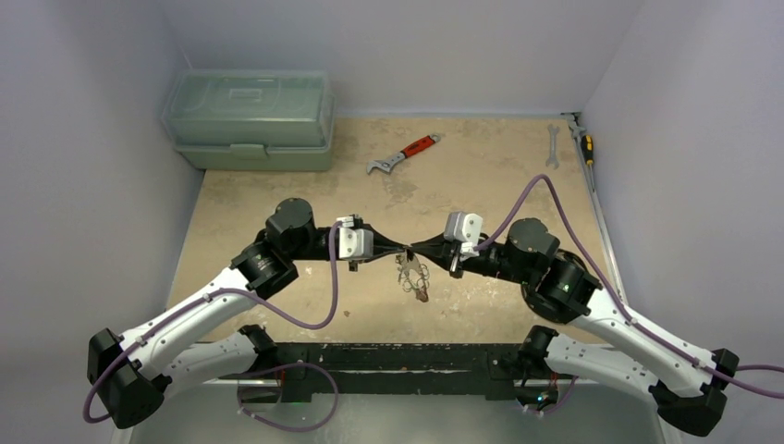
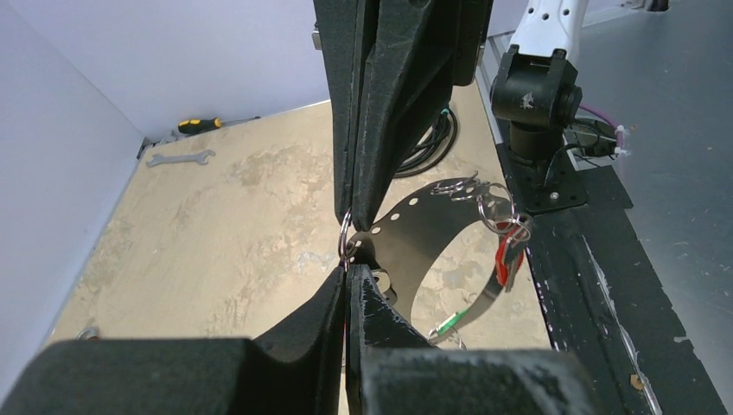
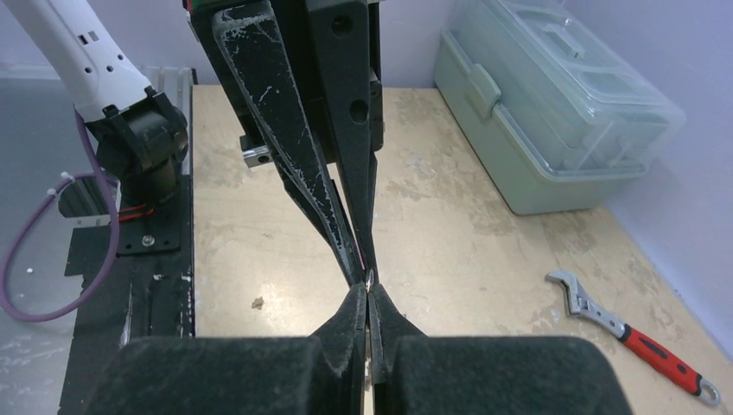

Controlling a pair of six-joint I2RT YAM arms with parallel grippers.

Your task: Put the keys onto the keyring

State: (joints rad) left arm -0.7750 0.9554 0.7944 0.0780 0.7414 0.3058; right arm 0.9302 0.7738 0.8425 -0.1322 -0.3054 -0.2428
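My two grippers meet tip to tip above the middle of the table. A small silver split ring (image 2: 344, 239) sits between them. My left gripper (image 2: 347, 272) is shut on its lower edge, and my right gripper (image 3: 369, 292) is shut on its upper edge. The keyring (image 2: 415, 226) looks like a dark thin band with punched holes. It curves away from that ring toward the base rail. Keys hang from it on small rings, one with a red tag (image 2: 505, 252) and one with a green tag (image 2: 449, 325). In the top view the keys (image 1: 414, 277) dangle just below the fingertips.
A green toolbox (image 1: 250, 118) stands at the back left. A red-handled wrench (image 1: 403, 154) lies at the back centre. A silver spanner (image 1: 553, 145) and a screwdriver (image 1: 584, 143) lie at the back right wall. The black base rail (image 1: 398, 356) runs along the near edge.
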